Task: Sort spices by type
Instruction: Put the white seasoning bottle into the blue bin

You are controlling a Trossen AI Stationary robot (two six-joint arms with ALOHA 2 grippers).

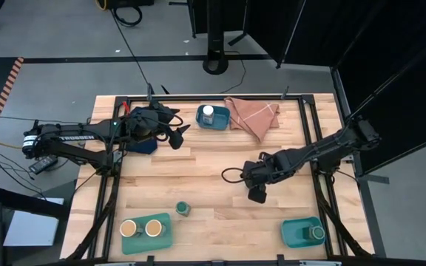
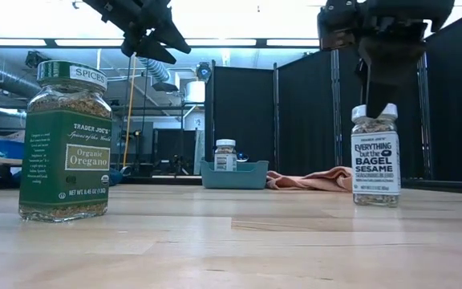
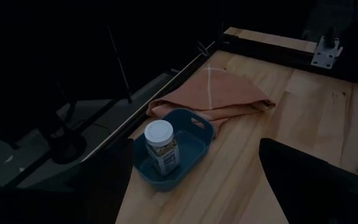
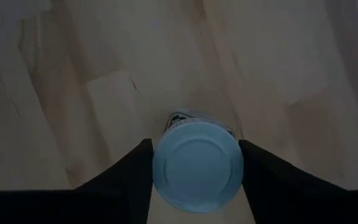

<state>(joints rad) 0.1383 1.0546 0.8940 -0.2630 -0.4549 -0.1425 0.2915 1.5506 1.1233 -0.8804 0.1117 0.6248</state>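
The right gripper [image 4: 196, 163] straddled the white-lidded bagel sesame jar [image 2: 374, 154], fingers closed on the lid; lifting seemed next. The left gripper [image 1: 174, 125] waited wide.

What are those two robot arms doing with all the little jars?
They are sorting spice jars into teal trays by lid colour. The right gripper is over the middle of the table, its fingers on either side of the white-lidded jar, which stands on the wood. The left gripper hangs open near the far tray, which holds another white-lidded jar. Two tan-lidded jars share the near left tray; one green-lidded jar sits in the near right tray, and the other green-lidded jar stands loose on the table.
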